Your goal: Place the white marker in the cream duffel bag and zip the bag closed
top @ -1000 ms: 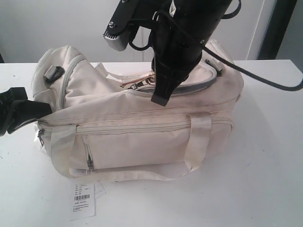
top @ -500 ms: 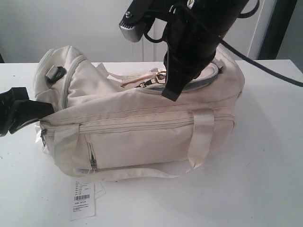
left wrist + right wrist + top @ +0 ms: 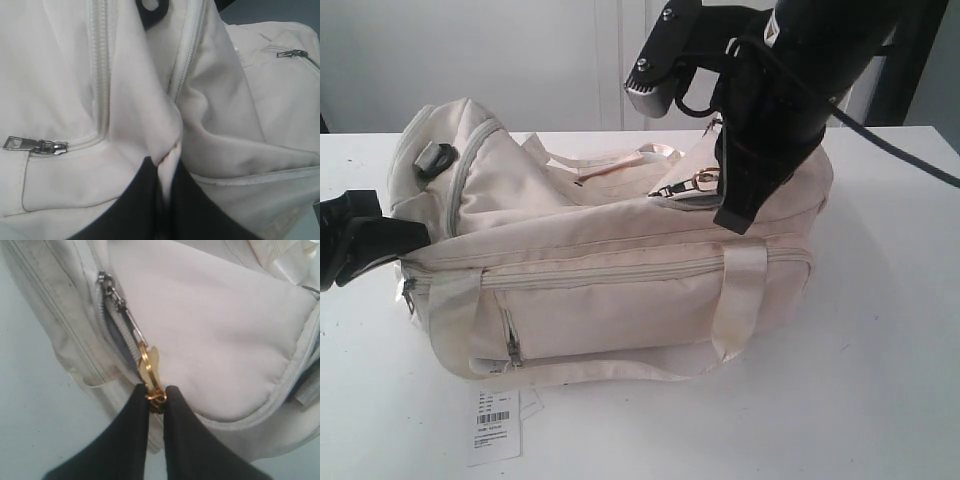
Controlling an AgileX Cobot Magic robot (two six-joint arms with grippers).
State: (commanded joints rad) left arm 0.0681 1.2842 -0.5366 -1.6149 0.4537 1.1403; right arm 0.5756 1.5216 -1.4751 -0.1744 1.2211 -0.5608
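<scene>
Where a white table [image 3: 880,350] fills the exterior view, a large, soft cream duffel bag [image 3: 610,290] lies along it, slumped and creased, with its long side facing the camera. Pale zippers run along this side, a pale webbing handle [image 3: 740,300] loops down over it, and a front pocket [image 3: 610,320] has a small metal puller at its corner. At the top of the bag, towards its right end, the right gripper [image 3: 156,392] has its two dark fingers [image 3: 130,440] pressed together on a gold zipper pull [image 3: 147,365], a ring and tab hanging from a silver slider. A short grey gap shows in the zip beside that slider. At the bag's left end, the left gripper [image 3: 164,170] has its fingers closed tight on a pinched fold of the cream fabric. A white hang tag [image 3: 495,425] lies on the table just in front of the bag; it carries a barcode and lines of print too small to read.
</scene>
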